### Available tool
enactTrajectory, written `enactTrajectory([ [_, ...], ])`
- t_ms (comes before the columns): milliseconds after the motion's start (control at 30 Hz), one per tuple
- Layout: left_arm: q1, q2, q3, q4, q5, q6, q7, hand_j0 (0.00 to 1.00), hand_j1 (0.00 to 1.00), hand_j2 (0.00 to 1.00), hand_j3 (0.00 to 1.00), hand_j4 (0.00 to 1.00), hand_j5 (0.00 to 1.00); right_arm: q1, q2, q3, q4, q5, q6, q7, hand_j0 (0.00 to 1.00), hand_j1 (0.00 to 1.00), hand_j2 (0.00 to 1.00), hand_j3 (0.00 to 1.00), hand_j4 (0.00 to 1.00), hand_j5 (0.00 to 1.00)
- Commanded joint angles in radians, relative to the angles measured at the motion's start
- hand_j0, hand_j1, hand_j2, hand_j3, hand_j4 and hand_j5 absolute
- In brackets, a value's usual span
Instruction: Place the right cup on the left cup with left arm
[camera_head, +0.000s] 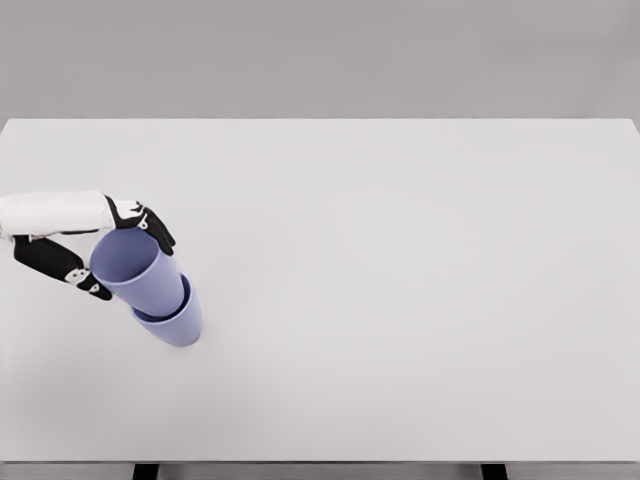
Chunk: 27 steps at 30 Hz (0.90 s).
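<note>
Two lavender-blue cups sit at the left of the white table (400, 250). The upper cup (135, 265) is nested into the lower cup (178, 322), tilted with its open mouth toward the upper left. My left hand (120, 250) comes in from the left edge, its black fingers (158, 230) curled over the far rim and its thumb (75, 275) against the near side of the upper cup. The lower cup stands on the table beneath it. The right arm does not show.
The table's front edge runs along the bottom of the head view, with two dark legs (145, 471) below it. A plain grey wall lies behind the far edge.
</note>
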Motion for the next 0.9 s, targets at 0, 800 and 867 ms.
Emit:
enactTrajectory([
  [0,0.0,-0.002,0.004,0.002,0.004,0.003,0.0,0.54,0.54,0.54,0.54,0.54,0.54,0.0,0.0,0.0,0.0,0.0,0.0,0.0,1.0,1.0,1.0,1.0,1.0,1.0],
  [800,-0.109,-0.185,0.13,0.051,0.01,0.003,0.0,1.0,1.0,1.0,1.0,1.0,1.0,0.0,0.0,0.0,0.0,0.0,0.0,0.0,1.0,1.0,1.0,1.0,1.0,1.0],
  [867,-0.11,-0.261,0.124,0.05,0.01,0.003,0.0,1.0,1.0,1.0,1.0,1.0,1.0,0.0,0.0,0.0,0.0,0.0,0.0,0.0,1.0,1.0,1.0,1.0,1.0,1.0],
])
